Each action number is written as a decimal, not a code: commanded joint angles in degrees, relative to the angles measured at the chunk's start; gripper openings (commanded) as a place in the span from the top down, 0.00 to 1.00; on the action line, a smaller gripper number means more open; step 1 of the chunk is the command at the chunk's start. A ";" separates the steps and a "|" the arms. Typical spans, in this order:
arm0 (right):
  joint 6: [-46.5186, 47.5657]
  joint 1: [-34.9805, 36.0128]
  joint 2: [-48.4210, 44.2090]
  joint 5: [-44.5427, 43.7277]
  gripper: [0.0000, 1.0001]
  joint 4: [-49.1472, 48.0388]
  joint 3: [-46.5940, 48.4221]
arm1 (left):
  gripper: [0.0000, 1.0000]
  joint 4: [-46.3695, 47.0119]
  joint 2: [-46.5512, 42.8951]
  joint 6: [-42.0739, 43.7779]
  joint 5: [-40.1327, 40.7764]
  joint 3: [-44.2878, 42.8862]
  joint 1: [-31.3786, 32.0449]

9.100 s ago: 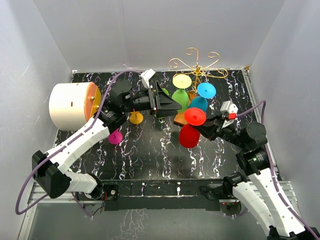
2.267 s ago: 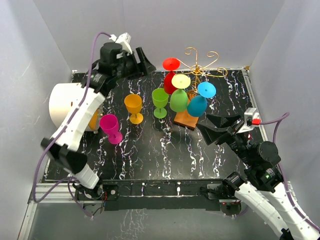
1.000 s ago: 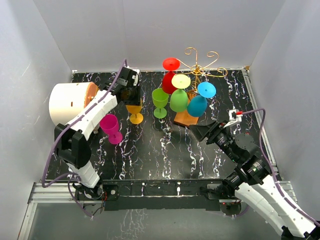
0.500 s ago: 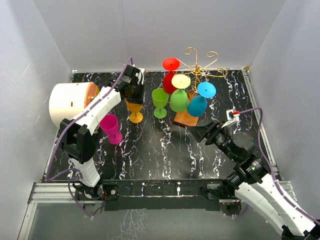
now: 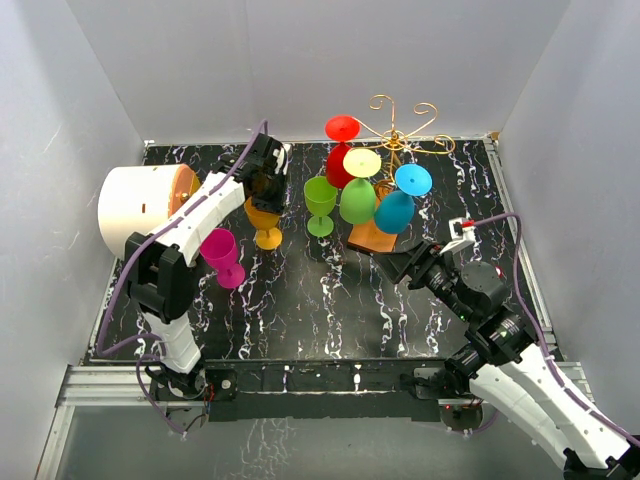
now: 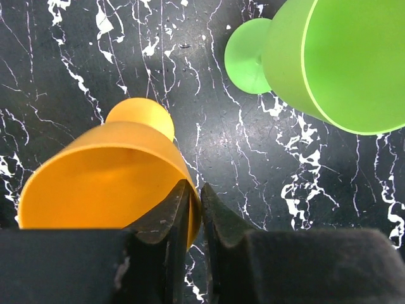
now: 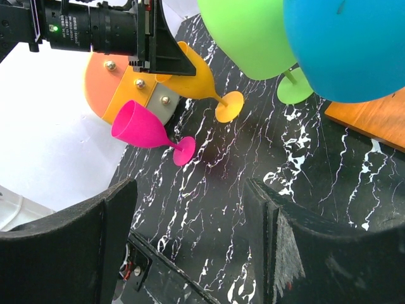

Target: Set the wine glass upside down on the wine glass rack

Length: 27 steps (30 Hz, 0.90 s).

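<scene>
When the cell was inspected, your table, black with white veining, was shut in by white walls at the left, back and right, and the arm bases took its near edge. Open room lay across the middle and near half of the top, between the two arms. A white drum with an orange face lay on its side at the left edge.

The wine glass rack stood at the back, right of centre, with gold scroll arms spreading above an orange-brown base. A red glass, a green glass and a blue glass hung on it bowl down, crowding its near left side. The free scrolls were at the far and right sides.

The orange wine glass was left of the rack and apart from it, mouth up, near an upright light green glass. It was opaque, with a short stem and a round foot. A pink glass stood near the drum.

Your left gripper was clamped on the orange rim, with one of its fingers inside the bowl and the other outside. I could not tell whether the foot touched the table. Your right gripper hung near the rack's base, jaws spread wide, holding nothing.
</scene>
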<state>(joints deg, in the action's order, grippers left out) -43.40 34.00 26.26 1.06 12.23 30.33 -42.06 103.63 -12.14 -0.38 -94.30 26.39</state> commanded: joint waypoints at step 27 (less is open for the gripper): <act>-39.35 -0.25 1.57 -9.72 0.45 4.94 -5.45 | 1.00 27.82 -35.34 -7.32 -15.10 30.91 13.41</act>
<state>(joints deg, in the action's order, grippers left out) -71.57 34.00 28.12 -5.02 15.07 24.91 -26.76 73.03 -16.78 -14.09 -67.31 36.67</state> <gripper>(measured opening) 0.565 0.018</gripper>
